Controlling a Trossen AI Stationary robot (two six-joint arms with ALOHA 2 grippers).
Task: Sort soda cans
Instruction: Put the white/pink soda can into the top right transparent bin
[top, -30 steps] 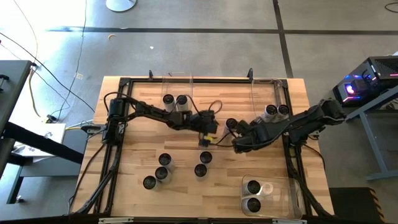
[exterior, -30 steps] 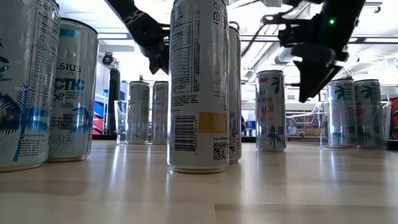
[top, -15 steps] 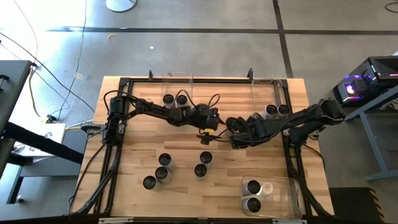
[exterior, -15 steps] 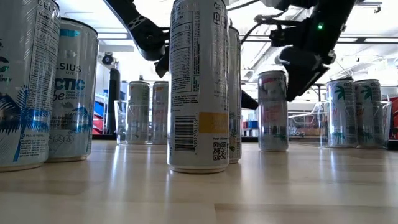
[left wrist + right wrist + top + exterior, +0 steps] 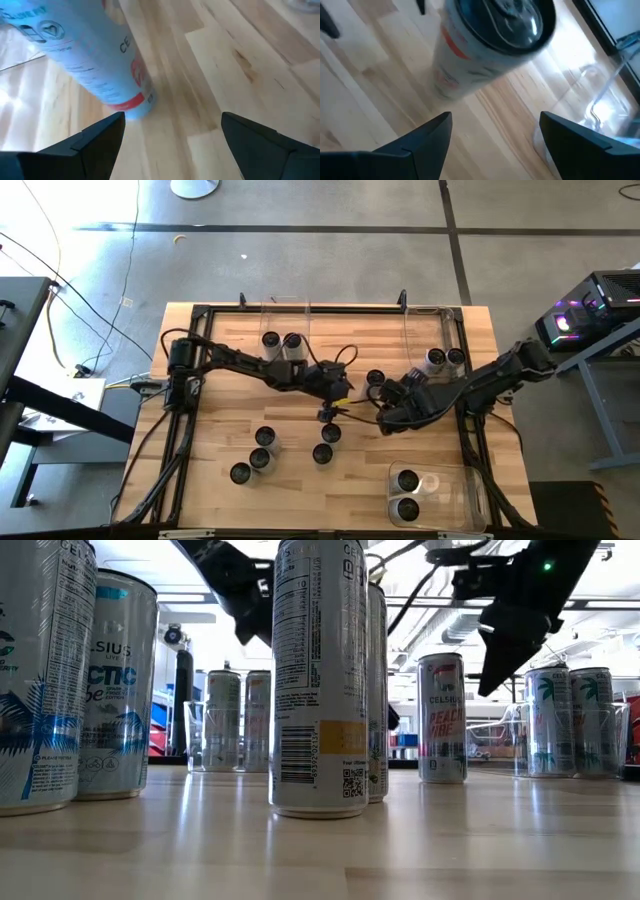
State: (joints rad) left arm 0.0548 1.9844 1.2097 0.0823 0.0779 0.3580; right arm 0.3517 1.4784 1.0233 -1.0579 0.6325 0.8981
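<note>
Pale butcher-block wood surface [image 5: 230,395] w/ a black frame round its edge, sitting on a grey concrete floor [image 5: 300,250] marked w/ dark tape lines; cables trail at the left, a lit-up computer case [image 5: 590,310] sits at the right. Low view shows a bright room behind w/ ceiling lights. Soda cans are spread out: two in the clear bin at the far edge left-centre [image 5: 282,340], two in the far right bin [image 5: 444,358], two in the near right bin [image 5: 406,493], a loose group of three near left [image 5: 256,456], two near centre [image 5: 326,443], and one lone Celsius can [image 5: 375,378] upright mid-surface betw. the arms. Left gripper [image 5: 338,402] hangs over the centre, fingers apart, nothing in them; its wrist view shows a pale blue can [image 5: 85,60] just ahead, not touched. Right gripper [image 5: 385,405] hangs just beside the lone can, on its near side, fingers apart and empty; its wrist view looks down on that can's dark top [image 5: 500,25]. Vs. half a sec ago: right gripper has barely moved, still just beside the lone can. Left gripper has shifted a bit nearer, closer to the two centre cans. Other cans haven't moved.
</note>
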